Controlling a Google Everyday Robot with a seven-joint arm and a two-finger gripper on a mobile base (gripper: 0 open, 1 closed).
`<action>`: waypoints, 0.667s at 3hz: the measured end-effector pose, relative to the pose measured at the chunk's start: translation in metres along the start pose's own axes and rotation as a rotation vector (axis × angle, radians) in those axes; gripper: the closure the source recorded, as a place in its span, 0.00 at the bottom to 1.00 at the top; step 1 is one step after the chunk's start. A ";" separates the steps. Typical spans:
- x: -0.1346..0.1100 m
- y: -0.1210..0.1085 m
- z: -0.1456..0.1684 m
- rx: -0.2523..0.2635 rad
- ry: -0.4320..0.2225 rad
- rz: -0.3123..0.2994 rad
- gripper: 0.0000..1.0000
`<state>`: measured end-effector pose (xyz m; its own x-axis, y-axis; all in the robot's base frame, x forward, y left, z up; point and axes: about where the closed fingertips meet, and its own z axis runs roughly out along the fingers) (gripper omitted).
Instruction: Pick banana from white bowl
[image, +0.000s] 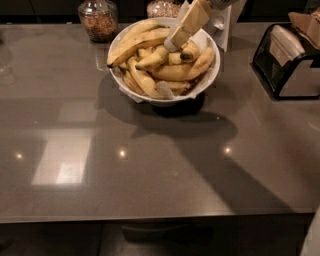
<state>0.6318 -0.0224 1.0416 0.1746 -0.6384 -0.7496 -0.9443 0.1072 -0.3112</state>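
Note:
The white bowl (214, 70) stands at the back middle of the grey table, lined with white paper and heaped with bananas. The banana (134, 46), long and slim with a dark line along its lower edge, lies across the top left of the pile, its left end sticking out over the rim. My gripper (172, 45) reaches down from the upper right over the bowl. Its tip is at the right end of that banana, among the stubby bananas in the middle of the pile.
A glass jar (98, 20) of brown snacks stands behind the bowl on the left, a second jar (162, 8) to its right. A white card (226, 27) stands right behind the bowl. A black napkin holder (290, 62) is at the right edge.

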 end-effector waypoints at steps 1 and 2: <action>0.002 -0.010 0.019 -0.023 -0.032 0.033 0.17; 0.009 -0.019 0.030 -0.021 -0.053 0.083 0.22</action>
<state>0.6600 -0.0069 1.0231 0.1098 -0.5871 -0.8020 -0.9617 0.1413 -0.2350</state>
